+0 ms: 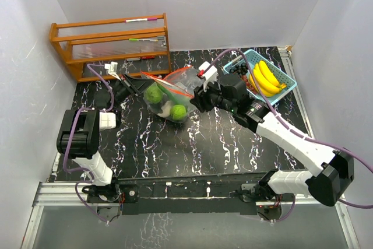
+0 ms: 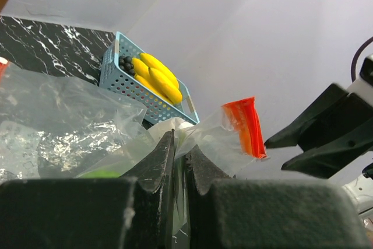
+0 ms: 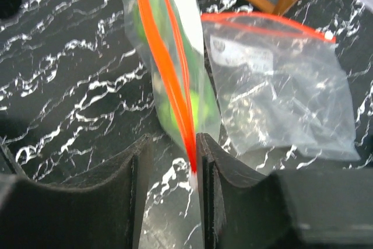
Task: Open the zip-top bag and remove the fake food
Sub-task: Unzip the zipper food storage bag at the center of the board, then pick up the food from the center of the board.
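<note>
**A:** Where do we stand with the clear plastic zip-top bag?

**B:** We have it slung between our two arms, near the middle of the black marbled table. Our left gripper is pinched tight on a fold of the film at one end. Our right gripper sits at the other end, jaws a little apart and clamping nothing.

**A:** And the bright orange seal strip?

**B:** It runs straight away from our right gripper toward the left one. It stands on edge in the gap, lying against one finger only. So its long axis is in line with that claw, not across it.

**A:** The food?

**B:** We see round green plastic fruits in the bag's belly, between the grippers. The yellow plastic bananas lie in the light-blue perforated basket, well off to our right.

**A:** Is the seal parted?

**B:** We cannot tell; the orange lines lie close together. We judge the right arm best placed to take a lip, since the left is anchoring. A second, empty clear bag lies just beside, and we should not catch it.
</note>
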Tool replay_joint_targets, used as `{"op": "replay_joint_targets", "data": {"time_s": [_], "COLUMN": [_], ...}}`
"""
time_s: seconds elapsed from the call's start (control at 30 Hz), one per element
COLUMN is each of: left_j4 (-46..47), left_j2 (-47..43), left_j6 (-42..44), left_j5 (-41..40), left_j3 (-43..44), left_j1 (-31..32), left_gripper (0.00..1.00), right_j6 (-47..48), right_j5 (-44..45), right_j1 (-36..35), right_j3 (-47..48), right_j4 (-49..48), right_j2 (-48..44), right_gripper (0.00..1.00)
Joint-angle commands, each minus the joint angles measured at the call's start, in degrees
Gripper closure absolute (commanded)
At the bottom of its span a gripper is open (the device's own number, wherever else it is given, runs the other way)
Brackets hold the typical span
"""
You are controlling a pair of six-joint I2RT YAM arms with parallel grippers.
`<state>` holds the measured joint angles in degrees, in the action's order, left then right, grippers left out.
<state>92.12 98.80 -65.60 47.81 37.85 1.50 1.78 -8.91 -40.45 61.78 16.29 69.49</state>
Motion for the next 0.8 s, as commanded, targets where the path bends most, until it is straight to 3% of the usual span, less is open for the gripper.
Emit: {"op": "replay_joint_targets", "data": {"time_s": [0.0,0.1,0.17,0.5,0.77], "left_j4": [10.45,10.45,10.46,10.45,10.46], "left_j2": [-2.40,-2.06,-1.95,-1.69,-1.66], "left_j6": [1.34,1.37,1.37,1.53,1.30], "left_j5": [-0.14,0.05,0.24,0.18,1.02], "left_j3": [-0.75,-0.76,-0.78,-1.18,-0.67], "left_j1": [1.41,1.82,1.83,1.99,2.26], "left_gripper": [1.00,1.00,1.00,1.00,1.00], "right_j6": [-0.32,-1.39,-1.89,-4.18,-3.63], "right_j5": [-0.92,-4.08,-5.56,-11.15,-6.96], "right_j1": [0.19,0.20,0.19,0.19,0.19], "right_j3": [6.80,9.25,10.63,12.44,11.88], "right_j4": [-7.41,-10.01,-11.26,-13.69,-14.53], "right_j2": [2.40,5.17,7.09,13.73,16.72], "right_gripper": [0.68,0.86,0.91,0.92,0.92]}}
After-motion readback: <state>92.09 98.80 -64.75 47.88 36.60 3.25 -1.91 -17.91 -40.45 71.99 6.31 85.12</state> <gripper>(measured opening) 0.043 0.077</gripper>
